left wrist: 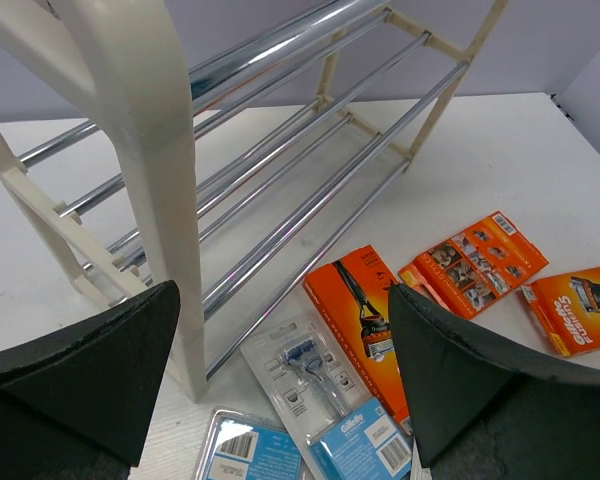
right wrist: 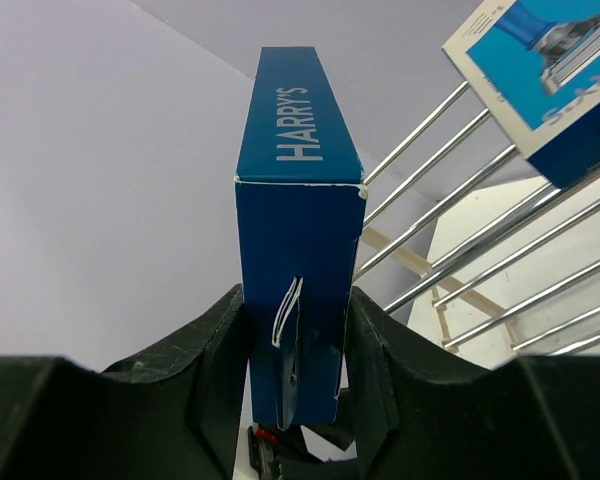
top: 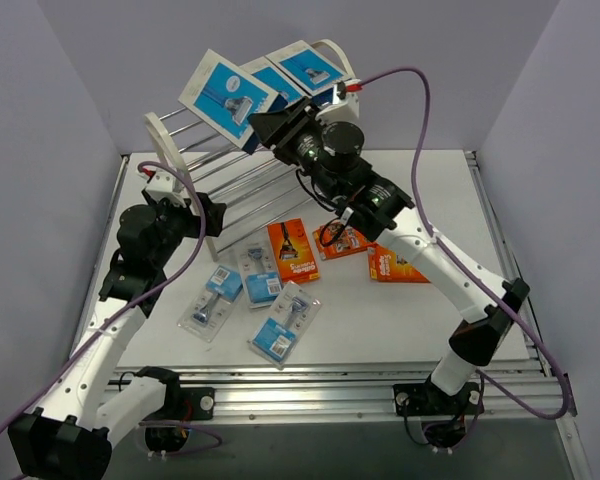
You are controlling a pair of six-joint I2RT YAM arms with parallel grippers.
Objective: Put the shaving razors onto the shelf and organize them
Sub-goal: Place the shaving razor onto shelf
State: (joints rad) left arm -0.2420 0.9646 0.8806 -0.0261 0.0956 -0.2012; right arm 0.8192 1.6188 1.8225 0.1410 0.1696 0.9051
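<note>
The shelf (top: 230, 190) stands at the back left, its white end panel (left wrist: 150, 150) close in the left wrist view. My right gripper (top: 270, 128) is shut on a blue box (top: 225, 97) and holds it at the shelf's top tier; the right wrist view shows the box edge-on (right wrist: 300, 200). Two more blue boxes (top: 277, 80) (top: 315, 66) rest on top. Three orange packs (top: 292, 250) (top: 342, 240) (top: 395, 266) and three clear blister packs (top: 212, 296) (top: 262, 276) (top: 285, 327) lie on the table. My left gripper (top: 215, 218) is open and empty beside the shelf's left foot.
A metal rail (top: 330, 385) runs along the table's near edge. Lavender-grey walls close in the back and both sides. A purple cable (top: 420, 110) loops above the right arm. The orange pack (left wrist: 365, 320) and a blister pack (left wrist: 325, 395) lie well below and to the right of my left gripper (left wrist: 280, 380).
</note>
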